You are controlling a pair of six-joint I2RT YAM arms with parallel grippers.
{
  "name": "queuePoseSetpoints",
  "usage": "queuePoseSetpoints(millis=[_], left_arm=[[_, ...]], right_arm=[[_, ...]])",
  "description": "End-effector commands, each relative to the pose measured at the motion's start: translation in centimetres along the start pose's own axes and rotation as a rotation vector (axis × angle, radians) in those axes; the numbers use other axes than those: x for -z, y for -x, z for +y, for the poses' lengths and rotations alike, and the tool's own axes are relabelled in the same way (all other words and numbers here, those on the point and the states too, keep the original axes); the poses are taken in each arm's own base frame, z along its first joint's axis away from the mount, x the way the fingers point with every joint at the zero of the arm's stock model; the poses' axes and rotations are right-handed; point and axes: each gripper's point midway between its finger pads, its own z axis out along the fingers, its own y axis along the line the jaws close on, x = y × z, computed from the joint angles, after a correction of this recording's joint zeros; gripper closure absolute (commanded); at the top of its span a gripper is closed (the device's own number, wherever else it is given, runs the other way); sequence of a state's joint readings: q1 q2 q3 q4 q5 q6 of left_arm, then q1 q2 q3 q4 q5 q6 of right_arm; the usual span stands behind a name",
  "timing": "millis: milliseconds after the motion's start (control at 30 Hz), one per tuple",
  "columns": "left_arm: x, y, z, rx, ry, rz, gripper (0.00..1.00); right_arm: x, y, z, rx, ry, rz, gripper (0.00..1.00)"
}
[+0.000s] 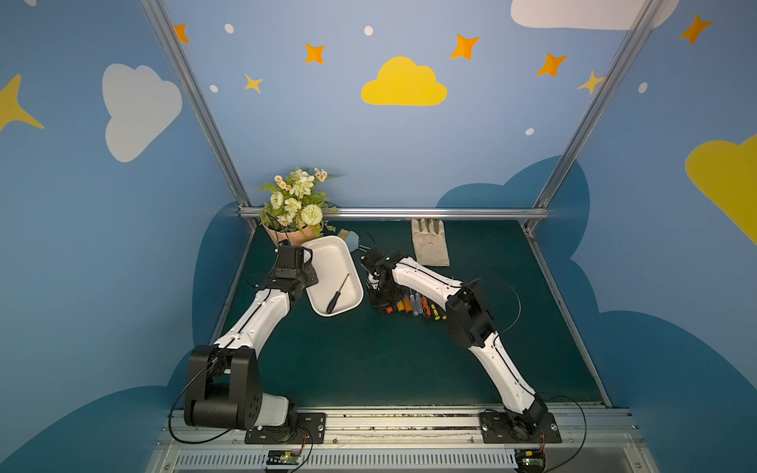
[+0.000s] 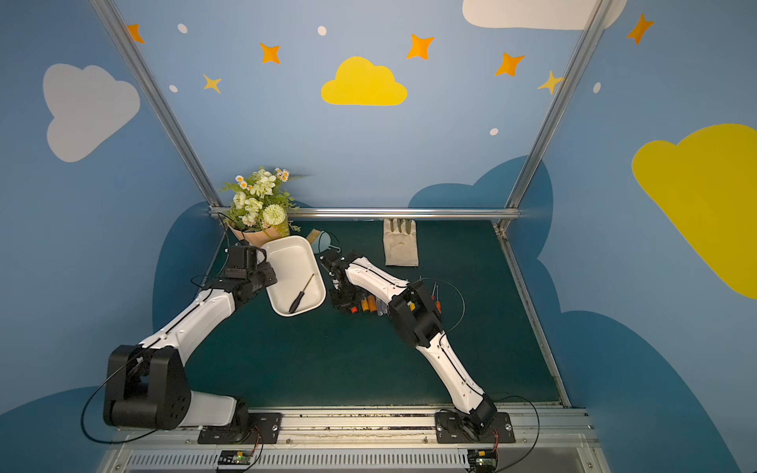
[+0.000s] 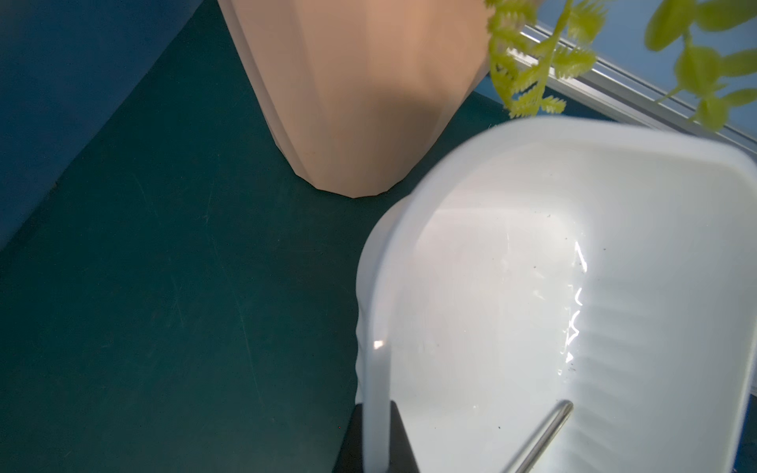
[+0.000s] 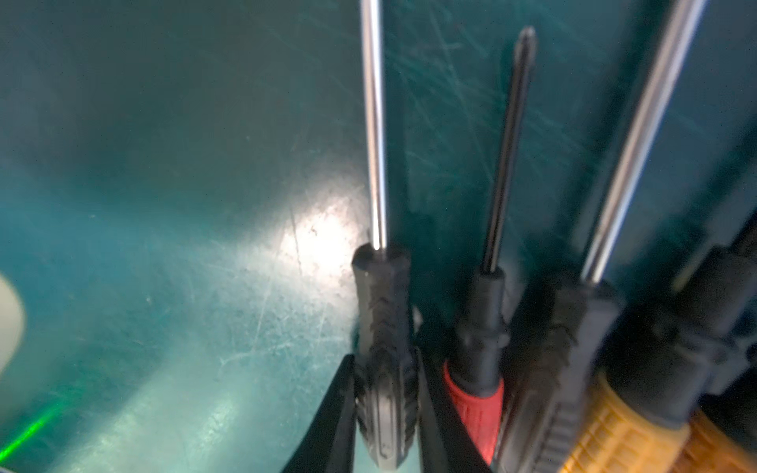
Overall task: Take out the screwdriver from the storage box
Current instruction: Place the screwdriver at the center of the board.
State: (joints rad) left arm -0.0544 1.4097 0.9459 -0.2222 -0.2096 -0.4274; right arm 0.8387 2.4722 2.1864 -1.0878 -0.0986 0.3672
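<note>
Left gripper [image 3: 379, 442] is clamped fully onto the storage box [image 1: 329, 262] rim. Brass-shafted screwdriver [image 1: 336, 295] lies inside the box. Right gripper [image 4: 383, 360], narrowly parted, grips steel-shafted screwdriver [image 4: 383, 311] near the box, beside other screwdrivers [image 1: 413, 305].

Robot lab booth, cloud-painted walls [image 1: 403, 135]

White storage box [image 1: 329, 262], black-handled screwdriver [image 1: 336, 295], peach flower pot [image 1: 278, 237], dark green mat [image 1: 368, 360], cream glove [image 1: 430, 250]

Both top views: high over near side, looking down toward far side, sharing whole table [image 1: 368, 360]. Left wrist: close on storage box [image 3: 614, 135] rim. Right wrist: close on screwdriver row [image 4: 487, 327].
</note>
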Motion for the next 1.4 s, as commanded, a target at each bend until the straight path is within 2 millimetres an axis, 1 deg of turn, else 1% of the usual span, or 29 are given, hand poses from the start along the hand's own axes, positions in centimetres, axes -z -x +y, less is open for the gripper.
queuePoseSetpoints(millis=[0,100,200,367,500,667,833,1000,1167,1200,1300,1367], left_arm=[[0.4,1.1,-0.6,0.021,-0.033,-0.036,0.98],[0.4,1.1,-0.6,0.021,-0.033,-0.036,0.98],[0.3,1.1,-0.6,0.022,-0.032,-0.034,0.98],[0.3,1.1,-0.6,0.02,-0.035,-0.034,0.98],[0.4,1.0,-0.7,0.017,-0.039,-0.033,0.98],[0.4,1.1,-0.7,0.019,-0.038,-0.034,0.98],[0.3,1.0,-0.7,0.016,-0.039,-0.031,0.98],[0.3,1.0,-0.7,0.015,-0.04,-0.029,0.98],[0.2,0.9,-0.7,0.016,-0.042,-0.026,0.98],[0.2,0.8,-0.8,0.016,-0.042,-0.023,0.98],[0.2,0.9,-0.9,0.012,-0.045,-0.026,0.98],[0.1,0.9,-0.9,0.011,-0.047,-0.023,0.98]], right_arm=[[-0.7,-0.7,-0.6,-0.02,-0.016,0.043,0.73],[-0.6,-0.6,-0.5,-0.02,-0.018,0.039,0.73],[-0.1,-0.5,-0.4,-0.02,-0.018,0.027,0.73],[1.1,0.0,-0.3,-0.025,-0.009,-0.003,0.69],[1.4,0.2,0.1,-0.025,0.011,-0.014,0.66],[2.0,0.4,0.0,-0.027,0.009,-0.035,0.66],[4.7,1.2,0.5,-0.01,0.032,-0.116,0.66],[8.4,1.9,0.4,0.001,0.028,-0.221,0.66],[12.2,2.1,0.5,-0.002,0.038,-0.32,0.66],[12.8,2.1,0.7,-0.003,0.05,-0.338,0.66],[15.1,2.0,2.1,0.004,0.13,-0.379,0.66],[16.2,1.9,3.1,0.012,0.184,-0.392,0.65]])
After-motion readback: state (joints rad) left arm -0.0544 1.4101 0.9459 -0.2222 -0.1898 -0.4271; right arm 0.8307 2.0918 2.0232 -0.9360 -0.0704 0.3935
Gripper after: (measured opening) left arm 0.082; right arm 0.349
